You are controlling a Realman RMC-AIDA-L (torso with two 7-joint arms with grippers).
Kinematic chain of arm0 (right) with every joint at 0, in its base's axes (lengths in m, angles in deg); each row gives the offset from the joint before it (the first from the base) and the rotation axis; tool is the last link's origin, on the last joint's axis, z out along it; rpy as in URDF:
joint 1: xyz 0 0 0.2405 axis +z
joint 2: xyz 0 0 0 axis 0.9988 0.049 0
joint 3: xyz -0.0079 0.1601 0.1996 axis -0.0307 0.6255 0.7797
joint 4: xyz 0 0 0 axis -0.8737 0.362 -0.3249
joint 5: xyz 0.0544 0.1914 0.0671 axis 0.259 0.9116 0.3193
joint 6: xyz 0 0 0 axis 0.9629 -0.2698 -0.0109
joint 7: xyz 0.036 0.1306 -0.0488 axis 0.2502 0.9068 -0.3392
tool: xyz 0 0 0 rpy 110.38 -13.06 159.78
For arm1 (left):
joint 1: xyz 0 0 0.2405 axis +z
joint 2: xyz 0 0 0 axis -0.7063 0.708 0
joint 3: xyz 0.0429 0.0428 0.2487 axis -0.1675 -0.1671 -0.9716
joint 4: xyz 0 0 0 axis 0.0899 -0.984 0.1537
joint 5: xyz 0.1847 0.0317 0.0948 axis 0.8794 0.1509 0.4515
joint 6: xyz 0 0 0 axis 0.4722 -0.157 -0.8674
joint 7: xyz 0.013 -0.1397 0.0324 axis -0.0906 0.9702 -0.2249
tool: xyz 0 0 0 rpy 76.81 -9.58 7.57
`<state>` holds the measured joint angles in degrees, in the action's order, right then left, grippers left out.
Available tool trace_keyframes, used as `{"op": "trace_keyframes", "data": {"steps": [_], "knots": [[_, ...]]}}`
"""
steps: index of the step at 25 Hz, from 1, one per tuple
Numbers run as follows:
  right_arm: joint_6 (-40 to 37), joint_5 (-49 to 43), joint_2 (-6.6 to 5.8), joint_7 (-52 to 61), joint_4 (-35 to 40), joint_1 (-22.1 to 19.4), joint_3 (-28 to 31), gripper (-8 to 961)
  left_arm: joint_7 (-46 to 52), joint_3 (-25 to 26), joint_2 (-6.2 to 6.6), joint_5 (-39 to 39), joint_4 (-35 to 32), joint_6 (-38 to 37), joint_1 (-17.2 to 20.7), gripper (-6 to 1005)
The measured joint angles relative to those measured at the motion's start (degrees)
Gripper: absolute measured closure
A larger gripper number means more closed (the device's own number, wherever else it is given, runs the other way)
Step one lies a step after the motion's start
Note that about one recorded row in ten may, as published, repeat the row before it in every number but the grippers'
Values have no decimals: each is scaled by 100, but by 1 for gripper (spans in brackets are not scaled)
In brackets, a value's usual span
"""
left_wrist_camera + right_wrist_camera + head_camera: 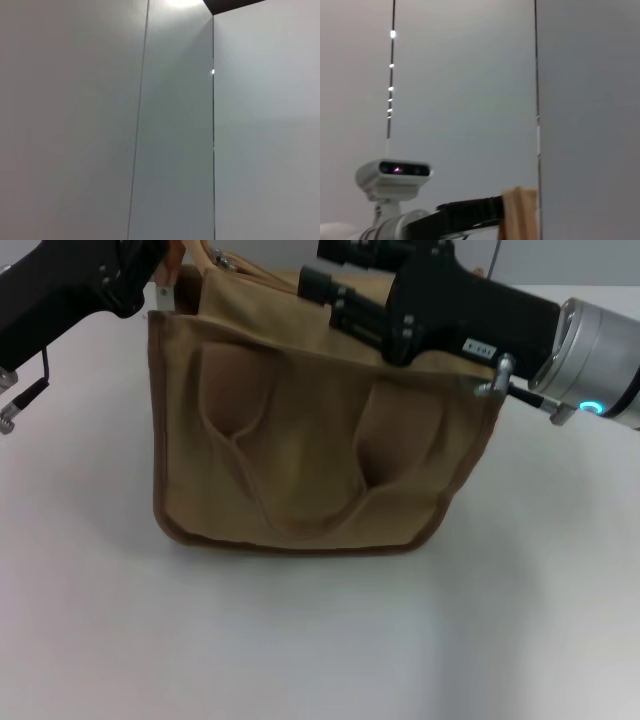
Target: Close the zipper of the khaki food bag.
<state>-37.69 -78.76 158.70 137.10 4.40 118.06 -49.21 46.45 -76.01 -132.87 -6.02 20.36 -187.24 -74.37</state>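
The white worktop [300,640] filled the nearest part of the head view, bare in front of the bag. The khaki food bag [310,450] stood upright on it at about the centre, its front panel facing the camera, with brown piping along the edges and one flat loop handle [250,440] hanging down against the front. The panel sagged inward between the handle's two ends.

Beyond the front panel, at the bag's top edge, both arms reached in. The left end effector [165,275] sat at roughly 11 o'clock from the bag's centre, at the bag's top left corner; it seemed to touch the fabric there, and its fingers were pressed almost together. The right end effector [325,285] came in from 2 o'clock, its black body lying across the top of the bag, its tip over the top panel near 12 o'clock. Its fingers were in sight and partly open, but whatever they held could not be told. The zipper was hidden behind the arms.

The left wrist view showed only pale wall panels. The right wrist view showed wall panels, a white camera head [394,179] and a strip of tan material [519,212].
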Motion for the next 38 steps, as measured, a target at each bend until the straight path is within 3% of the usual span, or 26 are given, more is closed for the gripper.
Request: {"op": "trace_keyframes", "data": {"steps": [7, 21, 38], "knots": [[227, 585, -7, -425, -293, 176, -148, 532, 55, -553, 1, -346, -64, 28, 42, 974], [1089, 1028, -1, -1785, -325, 315, -1363, 533, 67, -668, 1, -370, -63, 254, -50, 971], [669, 1664, -18, -1995, -333, 119, -1250, 533, 18, -776, 0, -513, -64, 371, -59, 968]]}}
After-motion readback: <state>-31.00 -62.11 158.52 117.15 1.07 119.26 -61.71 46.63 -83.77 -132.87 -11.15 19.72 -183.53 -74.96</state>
